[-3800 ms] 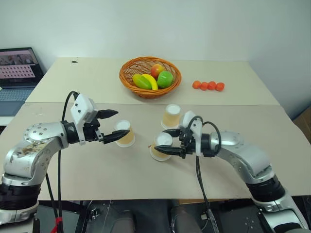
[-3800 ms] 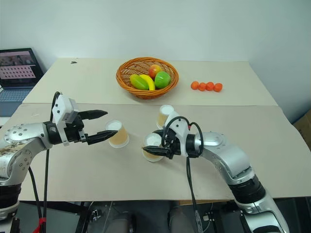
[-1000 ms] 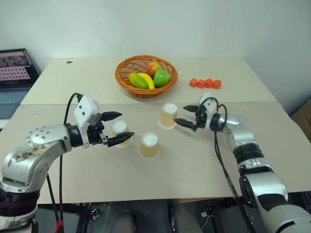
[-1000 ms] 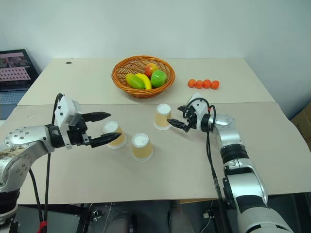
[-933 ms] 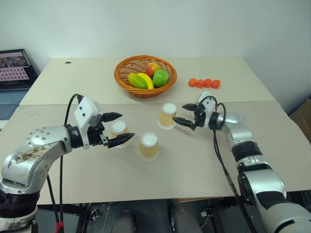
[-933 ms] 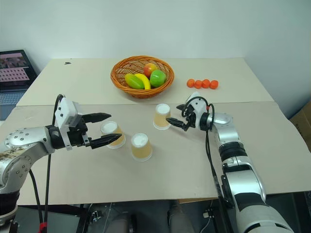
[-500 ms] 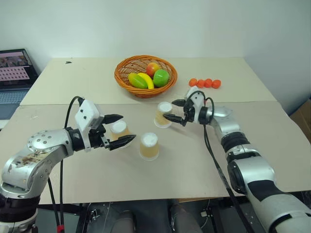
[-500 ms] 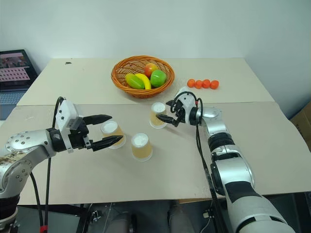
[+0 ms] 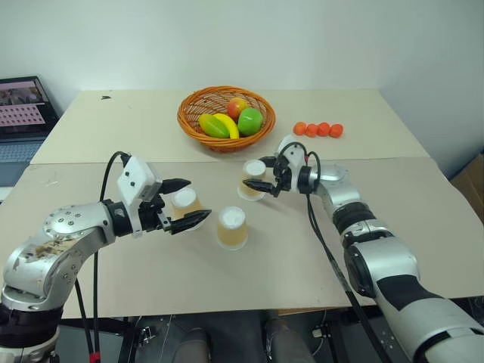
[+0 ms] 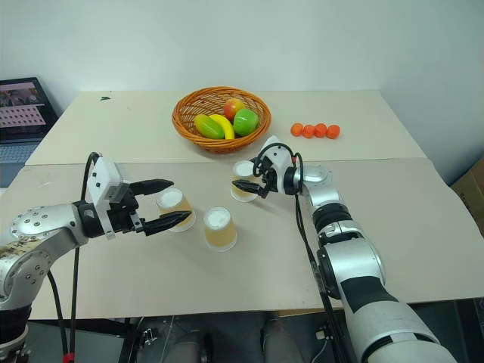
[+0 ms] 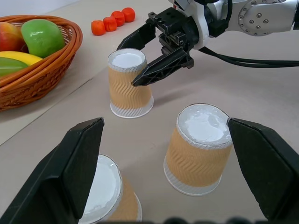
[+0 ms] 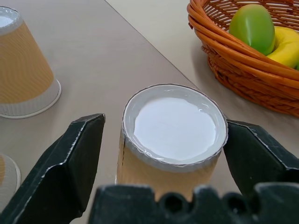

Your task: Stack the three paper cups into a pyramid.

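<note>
Writing: no readable brand or label on the cups.
Cups: three tapered paper cups, ribbed tan sides, white round bases, all upside down on the beige desk [image 9: 318, 249], none stacked.
Far cup [image 9: 254, 178]: nearest the woven wicker basket [image 9: 224, 119] of plastic fruit.
Right end effector [image 9: 263, 174]: black fingers on either side of the far cup, right at its sides; firm grip cannot be told.
Middle cup [image 9: 232, 227]: near centre, free-standing.
Left cup [image 9: 184, 206]: between the fingers of the left end effector [image 9: 183, 203].
Left end effector: spread wide, untouching.
Far right: four small orange balls [image 9: 318, 129] in a row.
</note>
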You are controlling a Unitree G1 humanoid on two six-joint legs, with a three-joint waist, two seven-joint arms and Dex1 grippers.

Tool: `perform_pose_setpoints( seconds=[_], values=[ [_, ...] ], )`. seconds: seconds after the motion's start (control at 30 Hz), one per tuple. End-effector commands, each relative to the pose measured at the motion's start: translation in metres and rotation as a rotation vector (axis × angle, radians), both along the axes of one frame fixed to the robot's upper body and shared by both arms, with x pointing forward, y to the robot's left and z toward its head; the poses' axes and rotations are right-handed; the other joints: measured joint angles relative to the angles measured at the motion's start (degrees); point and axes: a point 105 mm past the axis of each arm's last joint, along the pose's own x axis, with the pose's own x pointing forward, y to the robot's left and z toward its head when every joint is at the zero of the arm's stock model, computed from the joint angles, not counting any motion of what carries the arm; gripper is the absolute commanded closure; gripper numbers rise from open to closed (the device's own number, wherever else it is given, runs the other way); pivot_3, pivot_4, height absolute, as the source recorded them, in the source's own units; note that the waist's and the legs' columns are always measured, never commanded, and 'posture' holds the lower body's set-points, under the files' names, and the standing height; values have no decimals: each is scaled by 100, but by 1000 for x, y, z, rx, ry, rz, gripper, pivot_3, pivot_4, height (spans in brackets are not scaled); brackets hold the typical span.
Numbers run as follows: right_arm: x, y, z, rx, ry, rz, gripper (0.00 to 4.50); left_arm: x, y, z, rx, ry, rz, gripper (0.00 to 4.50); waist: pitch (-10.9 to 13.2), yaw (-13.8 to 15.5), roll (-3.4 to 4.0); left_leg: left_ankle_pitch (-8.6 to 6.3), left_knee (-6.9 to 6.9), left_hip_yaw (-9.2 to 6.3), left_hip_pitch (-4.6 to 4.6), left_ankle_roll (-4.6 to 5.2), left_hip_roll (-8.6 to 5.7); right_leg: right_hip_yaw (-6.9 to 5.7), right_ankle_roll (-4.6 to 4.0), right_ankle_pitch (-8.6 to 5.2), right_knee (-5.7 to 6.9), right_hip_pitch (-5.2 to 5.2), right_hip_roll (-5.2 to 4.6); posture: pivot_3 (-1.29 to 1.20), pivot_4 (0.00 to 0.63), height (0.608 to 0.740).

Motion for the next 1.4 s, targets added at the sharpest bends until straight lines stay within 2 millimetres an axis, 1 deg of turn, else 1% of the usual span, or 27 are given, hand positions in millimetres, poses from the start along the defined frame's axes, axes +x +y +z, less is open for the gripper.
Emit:
perform_pose_setpoints(
  seconds=[0.03,0.17,0.27,0.37,0.43,0.5,0.57,0.67,0.8,0.87,1.0,1.13,1.23,1.4],
  values=[
    [4,2,24,35,-77,0,1707,-4,-4,9,6,-53,-13,0,0,-1,0,0,0,0,0,0,0,0,0,0,0,0,0,0,150,734],
    [5,-3,26,36,-87,-15,1709,-4,-5,7,4,-50,-14,0,0,-1,0,0,0,0,0,0,0,0,0,0,0,0,0,0,150,734],
    [3,-18,35,57,-82,-13,1709,-5,-5,6,6,-45,-19,0,1,1,1,0,0,0,0,0,0,0,0,0,0,0,0,0,150,734],
    [1,-30,38,42,-83,-6,1709,-5,-5,6,6,-45,-18,0,2,23,2,0,0,0,-3,0,-1,0,0,0,-1,-1,-1,0,150,734],
    [-12,-55,34,-3,-71,8,1709,-3,-6,6,3,-42,-27,0,2,32,2,0,0,-1,-3,0,-1,-1,0,0,-3,-1,-2,0,150,734],
    [-28,-67,27,-32,-43,36,1709,-2,-8,6,0,-40,-39,0,1,63,2,0,-3,-4,-4,0,-1,-5,1,0,-7,1,-2,0,150,734],
    [-43,-70,22,-44,-14,56,1709,0,-10,5,-1,-38,-49,0,2,103,2,-1,-5,-8,-6,-1,-2,-9,2,-1,-7,2,-3,0,150,734],
    [-76,-79,10,-77,53,95,1709,3,-13,6,-3,-38,-70,0,5,72,8,-2,-5,-4,-5,-2,-3,-3,3,-1,-1,-4,-3,0,150,734],
    [-106,-90,6,-80,128,102,1709,6,-17,5,-4,-33,-98,0,5,65,9,-1,-4,-4,6,-2,-4,-3,3,-2,6,4,-1,0,150,734],
    [-113,-91,7,-77,146,101,1709,8,-19,4,-4,-32,-109,0,5,67,8,-1,-1,-4,9,-2,-5,-3,24,-14,5,9,0,0,150,734],
    [-125,-83,14,-72,152,125,1709,11,-21,4,-3,-32,-128,0,5,35,8,0,4,-2,13,-2,-3,1,33,-20,5,10,3,0,150,734],
    [-128,-63,18,-50,117,158,1709,13,-24,5,-5,-33,-143,0,5,39,8,0,4,-4,10,-2,-3,1,34,-20,4,9,5,0,150,734],
    [-131,-53,17,-42,111,185,1709,13,-24,5,0,-35,-145,0,6,45,8,0,4,-4,5,-2,-3,1,30,-18,0,8,4,0,150,734],
    [-131,-45,16,-34,106,195,1709,11,-21,8,12,-38,-136,0,6,83,8,-1,4,-4,-1,-2,-3,0,23,-14,-6,5,2,0,150,734]
  ],
)
